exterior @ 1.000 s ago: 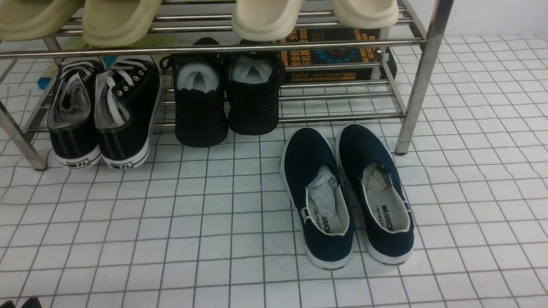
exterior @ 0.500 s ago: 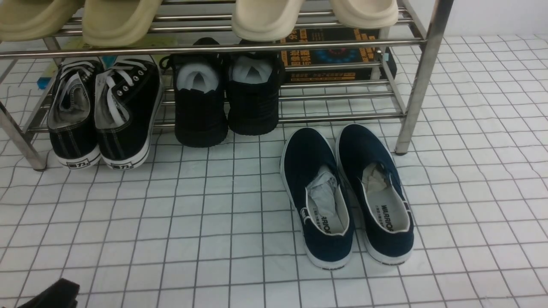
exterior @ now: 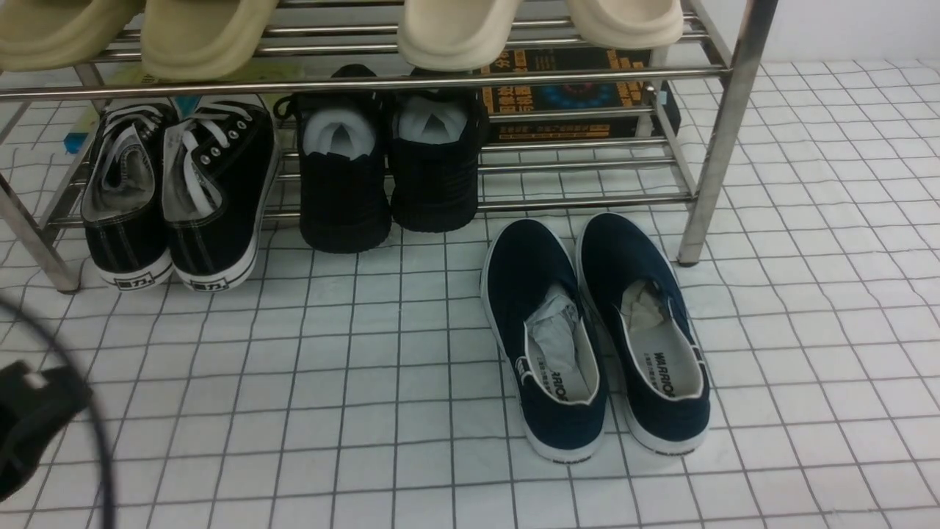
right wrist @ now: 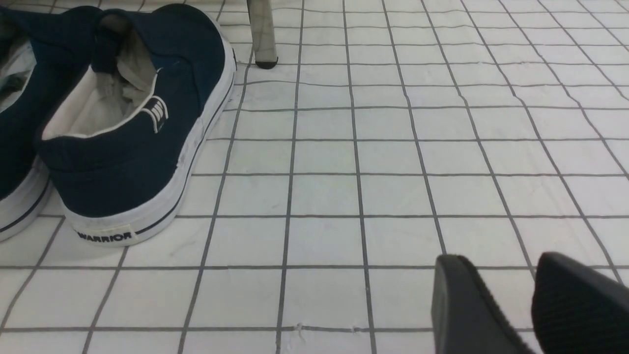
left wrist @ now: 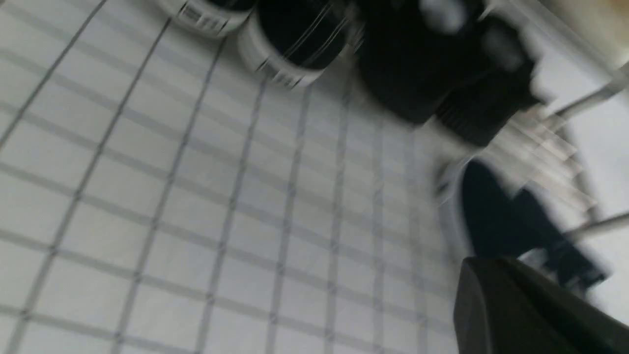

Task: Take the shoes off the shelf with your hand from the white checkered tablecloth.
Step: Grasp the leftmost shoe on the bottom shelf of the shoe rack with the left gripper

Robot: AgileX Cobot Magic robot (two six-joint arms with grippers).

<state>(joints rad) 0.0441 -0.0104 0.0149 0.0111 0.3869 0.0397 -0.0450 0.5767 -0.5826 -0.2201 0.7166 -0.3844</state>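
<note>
The shoes (exterior: 176,192), black canvas sneakers with white laces, stand heels toward me on the lower tier of the steel shelf (exterior: 723,139), at its left end. Their white-soled heels show blurred in the left wrist view (left wrist: 282,46). My left gripper (exterior: 33,415) is a blurred black shape with a cable loop at the lower left, over the white checkered tablecloth (exterior: 367,367) and well short of the sneakers. Both of its fingers (left wrist: 511,309) show, shut together, in the left wrist view. My right gripper (right wrist: 511,295) hangs open and empty just above the cloth.
An all-black knit pair (exterior: 389,176) sits mid-shelf. Navy slip-ons (exterior: 595,338) stand on the cloth before the shelf's right part, also in the right wrist view (right wrist: 132,128). Beige slippers (exterior: 455,29) fill the upper tier. A dark box (exterior: 565,95) lies behind.
My left gripper has come up into the front view from the bottom left corner, trailing its cable loop. The shoes and the right arm have not moved.
</note>
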